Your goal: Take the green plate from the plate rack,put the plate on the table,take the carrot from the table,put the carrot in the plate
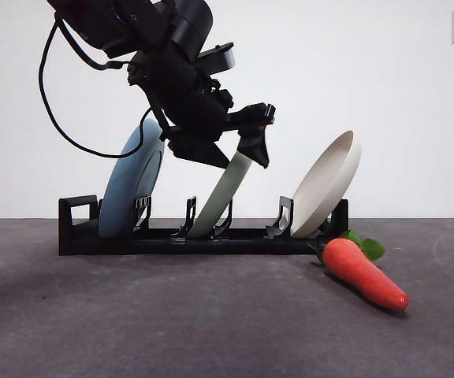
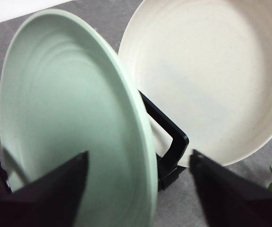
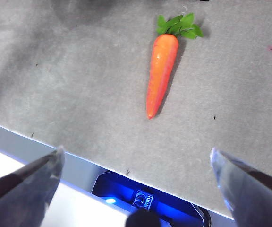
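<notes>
Three plates are leaning in the plate rack (image 1: pixel 203 240): a blue plate (image 1: pixel 131 189), the green plate (image 1: pixel 221 197) in the middle and a white plate (image 1: pixel 329 185). The left gripper (image 2: pixel 138 177) is spreading wide around the green plate's rim. One carrot (image 1: pixel 363 273) is lying on the table (image 1: pixel 132 315) by the rack's end. The right gripper (image 3: pixel 136 165) is hanging spread wide above the table's edge.

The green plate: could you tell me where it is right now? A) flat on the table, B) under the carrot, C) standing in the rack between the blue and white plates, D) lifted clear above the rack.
C: the green plate leans in the rack, the open left gripper straddling its rim.
</notes>
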Controlling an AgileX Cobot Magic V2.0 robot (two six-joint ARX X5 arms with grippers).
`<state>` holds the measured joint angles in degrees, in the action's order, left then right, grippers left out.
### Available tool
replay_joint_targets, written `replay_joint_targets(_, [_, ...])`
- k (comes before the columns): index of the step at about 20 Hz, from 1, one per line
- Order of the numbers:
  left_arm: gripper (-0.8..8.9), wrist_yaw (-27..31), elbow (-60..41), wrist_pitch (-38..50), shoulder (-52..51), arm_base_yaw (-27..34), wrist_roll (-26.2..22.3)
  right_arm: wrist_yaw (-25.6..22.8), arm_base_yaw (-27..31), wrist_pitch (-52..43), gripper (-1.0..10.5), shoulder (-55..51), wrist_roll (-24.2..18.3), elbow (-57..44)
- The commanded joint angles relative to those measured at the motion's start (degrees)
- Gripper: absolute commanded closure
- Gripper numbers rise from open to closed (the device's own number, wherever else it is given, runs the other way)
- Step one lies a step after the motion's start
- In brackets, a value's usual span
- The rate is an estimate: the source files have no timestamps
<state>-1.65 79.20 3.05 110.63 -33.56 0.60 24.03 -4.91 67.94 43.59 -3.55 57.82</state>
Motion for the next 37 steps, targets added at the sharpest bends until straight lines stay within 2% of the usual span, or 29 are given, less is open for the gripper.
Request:
replay_joint_targets(1, [8.06,0.0,0.1,0.3,0.3,-0.1,-0.2,0.0,-0.2,-0.2,3.2,0.0,0.5,0.1])
replay_joint_targets(5, [8.21,-0.3,0.2,0.3,0.2,-0.1,-0.1,0.0,-0.2,-0.2,3.2,0.2,0.5,0.1])
replay_joint_targets(8, [8.21,-0.9,0.8,0.3,0.2,0.3,3.6,0.0,-0.2,-0.2,3.2,0.2,0.5,0.1])
replay_joint_targets(13, [8.21,-5.2,3.7,0.1,-0.8,0.8,8.4,0.0,-0.2,-0.2,3.2,0.3,0.5,0.1])
replay_joint_targets(20, [8.21,-8.4,3.8,-1.2,-7.8,0.8,9.8,0.1,-0.2,-0.3,3.2,0.3,0.5,0.1])
replay_joint_targets(23, [8.21,-9.3,3.8,-4.9,-12.7,0.4,9.7,0.1,-0.2,-0.3,3.2,0.3,0.5,0.1])
replay_joint_targets(24, [8.21,-9.2,3.8,-7.4,-14.7,0.0,8.6,0.1,-0.2,-0.3,3.2,0.3,0.5,0.1])
replay_joint_targets(26, [8.2,-8.8,3.8,-14.5,-19.3,-1.2,3.5,0.1,-0.2,-0.3,3.2,0.3,0.5,0.1])
replay_joint_targets(28, [8.2,-5.0,3.8,-24.1,-24.2,-3.5,-3.0,0.1,-0.2,-0.3,3.2,0.3,0.5,0.1])
replay_joint_targets(31, [8.19,7.8,3.8,-37.7,-29.4,-9.2,-11.4,0.1,-0.2,-0.3,3.2,0.3,0.5,0.1])
replay_joint_targets(34, [8.19,17.4,3.2,-49.0,-30.0,-15.5,-14.2,0.1,-0.2,-0.3,3.2,0.3,0.5,0.1])
replay_joint_targets(37, [8.19,23.3,-3.8,-46.9,-30.0,-21.4,-14.1,0.1,-0.2,-0.3,3.2,0.3,0.7,0.1])
